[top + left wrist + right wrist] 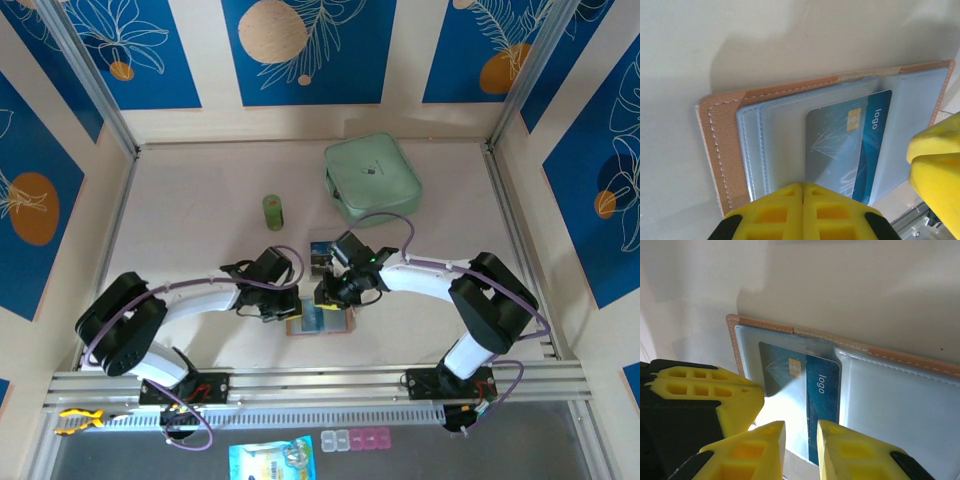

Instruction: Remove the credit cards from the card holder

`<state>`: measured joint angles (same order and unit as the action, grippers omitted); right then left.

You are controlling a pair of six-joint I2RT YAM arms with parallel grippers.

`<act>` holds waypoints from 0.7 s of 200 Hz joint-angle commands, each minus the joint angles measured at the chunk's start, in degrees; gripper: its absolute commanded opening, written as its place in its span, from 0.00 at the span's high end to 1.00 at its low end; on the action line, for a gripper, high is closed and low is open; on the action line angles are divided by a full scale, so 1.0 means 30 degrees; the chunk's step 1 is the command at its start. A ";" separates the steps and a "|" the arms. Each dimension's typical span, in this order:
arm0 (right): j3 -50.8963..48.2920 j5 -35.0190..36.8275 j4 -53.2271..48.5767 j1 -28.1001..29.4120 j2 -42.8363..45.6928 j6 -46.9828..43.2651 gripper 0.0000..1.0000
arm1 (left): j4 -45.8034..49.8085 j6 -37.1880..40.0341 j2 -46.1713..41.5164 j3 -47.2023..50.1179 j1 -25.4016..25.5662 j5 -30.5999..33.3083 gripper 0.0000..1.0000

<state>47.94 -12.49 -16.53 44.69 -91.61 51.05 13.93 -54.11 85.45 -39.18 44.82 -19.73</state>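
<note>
Nearest, the left tool, clenched, seems to bear on the near edge of the open pinkish-tan leather card holder, which lies flat on the pale bench. The right tool stands parted astride the blue chip-printed credit card, partly tucked in a clear pocket. Risks: pinching pocket film with the card would drag the holder along, and a shallow bite could slip.

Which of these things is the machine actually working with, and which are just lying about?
Job in hand:
- card holder, lying open
- blue credit card, still in its pocket
- what looks like a loose card just beyond the holder

Lying about:
- mint-green zip case
- small green cylinder
</note>
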 commanded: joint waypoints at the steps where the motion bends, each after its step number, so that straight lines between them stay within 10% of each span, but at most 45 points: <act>1: -0.0366 -0.0754 0.0256 -0.0151 -0.0146 0.0006 0.75 | -0.0018 0.0056 0.0413 -0.0359 0.0149 -0.0239 0.97; 140: -0.0800 -0.1335 0.0765 -0.0189 -0.1312 0.0129 0.72 | 0.0645 0.0196 0.0666 -0.0212 0.0134 0.0163 0.98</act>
<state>46.46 -14.61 -14.06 44.23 -94.83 51.07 13.74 -54.08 85.95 -39.18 44.91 -19.90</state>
